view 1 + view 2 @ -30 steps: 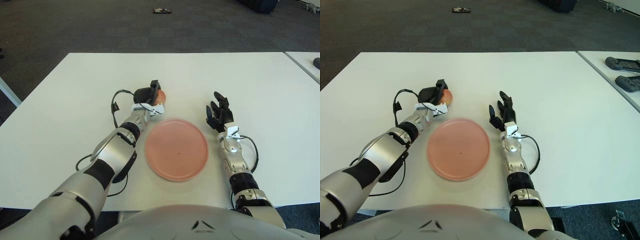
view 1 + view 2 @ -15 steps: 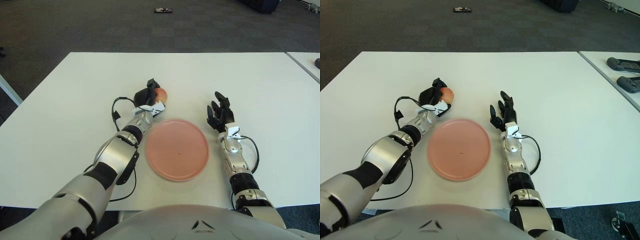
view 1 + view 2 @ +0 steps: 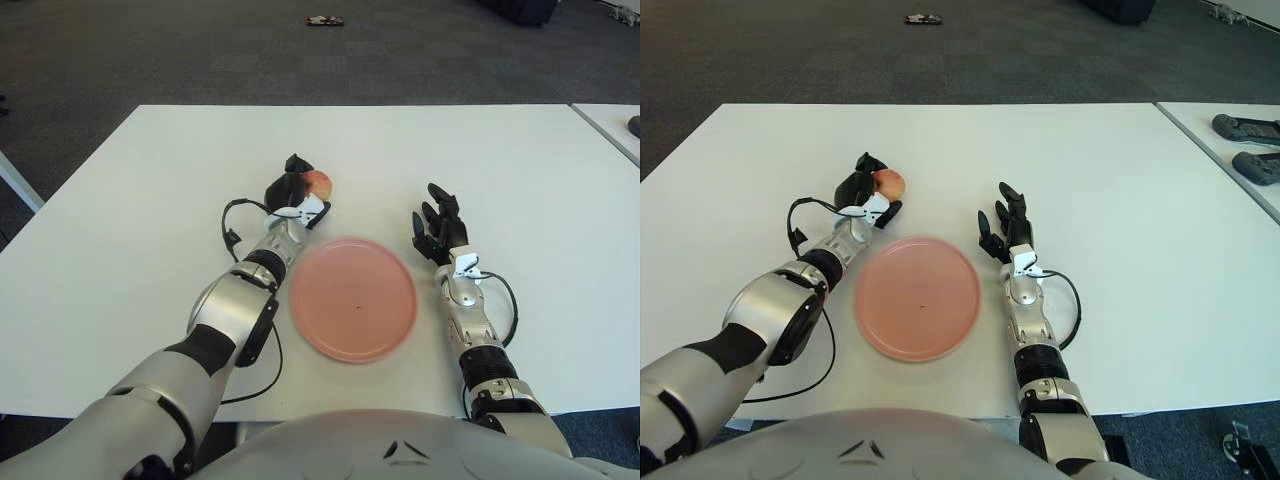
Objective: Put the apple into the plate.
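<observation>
Apple (image 3: 319, 183) is seen just right of the left hand (image 3: 288, 190), whose fingers are curled beside it; a firm grip cannot be told.

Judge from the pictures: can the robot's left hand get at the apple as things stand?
Probably yes. The left hand is already at the apple, fingers against its left side, on the white table beyond the pink plate; nothing stands between them.
</observation>
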Controlling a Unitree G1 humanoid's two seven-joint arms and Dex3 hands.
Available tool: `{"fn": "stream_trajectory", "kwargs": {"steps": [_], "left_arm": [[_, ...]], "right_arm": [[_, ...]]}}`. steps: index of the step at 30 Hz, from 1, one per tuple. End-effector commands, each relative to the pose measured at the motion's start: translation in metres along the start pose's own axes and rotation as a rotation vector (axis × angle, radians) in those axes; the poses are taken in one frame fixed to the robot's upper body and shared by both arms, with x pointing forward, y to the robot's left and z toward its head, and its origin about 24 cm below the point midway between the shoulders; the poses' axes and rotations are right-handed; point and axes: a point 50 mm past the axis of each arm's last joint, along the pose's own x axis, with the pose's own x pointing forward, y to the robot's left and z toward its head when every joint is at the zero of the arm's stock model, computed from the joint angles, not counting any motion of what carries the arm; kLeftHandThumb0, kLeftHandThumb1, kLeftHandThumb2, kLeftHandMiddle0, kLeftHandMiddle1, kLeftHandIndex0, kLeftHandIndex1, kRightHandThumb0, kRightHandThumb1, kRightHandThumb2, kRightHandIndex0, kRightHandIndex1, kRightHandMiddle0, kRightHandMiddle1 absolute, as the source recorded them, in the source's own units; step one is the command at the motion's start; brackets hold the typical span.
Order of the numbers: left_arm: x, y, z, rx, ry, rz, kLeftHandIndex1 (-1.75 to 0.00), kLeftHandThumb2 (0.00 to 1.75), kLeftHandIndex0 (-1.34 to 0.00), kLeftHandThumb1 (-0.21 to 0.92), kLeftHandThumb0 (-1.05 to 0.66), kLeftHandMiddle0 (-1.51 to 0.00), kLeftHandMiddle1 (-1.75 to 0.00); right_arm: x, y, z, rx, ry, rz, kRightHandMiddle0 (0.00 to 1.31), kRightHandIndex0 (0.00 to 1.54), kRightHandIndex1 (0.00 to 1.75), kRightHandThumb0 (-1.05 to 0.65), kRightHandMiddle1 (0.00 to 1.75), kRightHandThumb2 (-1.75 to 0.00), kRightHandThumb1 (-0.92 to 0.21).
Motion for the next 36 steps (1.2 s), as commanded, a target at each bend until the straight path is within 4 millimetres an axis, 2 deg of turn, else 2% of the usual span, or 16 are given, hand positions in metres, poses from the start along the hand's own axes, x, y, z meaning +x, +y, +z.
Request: {"fn": "stream_trajectory", "kwargs": {"steps": [1, 9, 24, 31, 36], "left_arm": [[0.009, 0.006, 0.015, -0.046, -0.036, 0.007, -1.75, 1.36, -0.64, 0.28, -0.49, -1.21, -1.75], [0.013, 0.009, 0.019, -0.12, -0.011, -0.01, -1.75, 1.34, -0.63, 0.29, -0.48, -1.19, -1.75], [0.022, 0.015, 0.024, -0.417, 0.102, -0.047, -1.75, 1.35, -0.64, 0.28, -0.48, -1.2, -1.75], [0.028, 0.019, 0.034, -0.667, 0.107, -0.104, -1.75, 1.37, -0.64, 0.27, -0.49, -1.21, -1.75], [0.034, 0.026, 0.045, -0.909, 0.068, -0.164, -1.75, 1.4, -0.67, 0.25, -0.5, -1.24, -1.75]], "right_arm": [[-0.017, 0.0, -0.029, 0.002, 0.152, -0.005, 0.0, 0.33, 0.07, -0.47, 0.55, -0.7, -0.8], [-0.017, 0.0, -0.029, 0.005, 0.152, -0.005, 0.0, 0.33, 0.07, -0.45, 0.57, -0.72, -0.77], [-0.016, 0.0, -0.029, -0.004, 0.147, -0.001, 0.0, 0.34, 0.09, -0.45, 0.58, -0.75, -0.74], [-0.017, 0.001, -0.028, 0.001, 0.148, -0.005, 0.0, 0.34, 0.09, -0.44, 0.59, -0.76, -0.74], [-0.016, 0.001, -0.028, -0.002, 0.14, -0.002, 0.0, 0.34, 0.1, -0.45, 0.6, -0.76, -0.74]]}}
